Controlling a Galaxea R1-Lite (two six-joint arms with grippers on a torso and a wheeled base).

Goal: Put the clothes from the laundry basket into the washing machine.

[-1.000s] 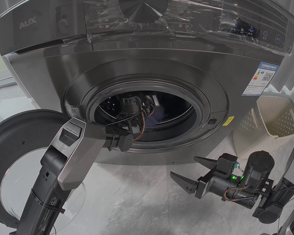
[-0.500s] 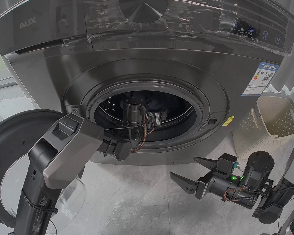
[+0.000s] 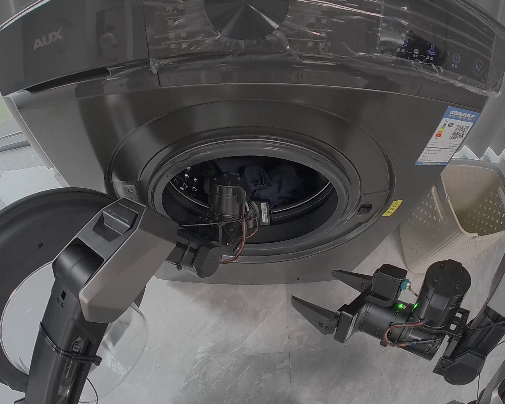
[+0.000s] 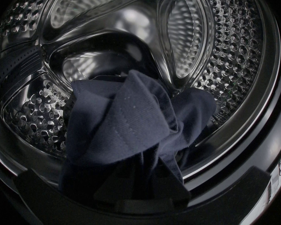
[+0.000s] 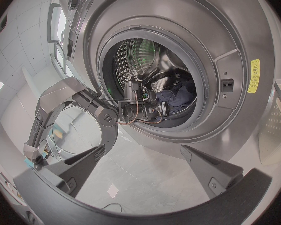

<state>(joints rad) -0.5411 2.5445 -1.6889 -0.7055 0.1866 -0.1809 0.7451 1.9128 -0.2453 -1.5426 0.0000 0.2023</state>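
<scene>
The grey washing machine (image 3: 252, 113) stands with its round opening facing me, and my left arm reaches into the drum (image 4: 228, 47). My left gripper (image 4: 142, 172) is shut on a dark navy garment (image 4: 125, 122), which bunches up over its fingers. From the head view the garment (image 3: 272, 179) shows just inside the opening, beyond the left wrist. The right wrist view has the garment (image 5: 178, 95) at the tip of the left gripper (image 5: 163, 108). My right gripper (image 3: 314, 288) hangs open and holds nothing, low above the floor in front of the machine.
The round door (image 3: 17, 253) is swung open at the left, beside my left arm. A cream laundry basket (image 3: 477, 209) stands upright at the machine's right side; no clothes show in its visible part. Grey tiled floor (image 3: 224, 338) lies free between the arms.
My left arm has drawn back and lower toward the opening's front, its wrist turning. More of the navy garment now shows in the drum. The right arm has kept still.
</scene>
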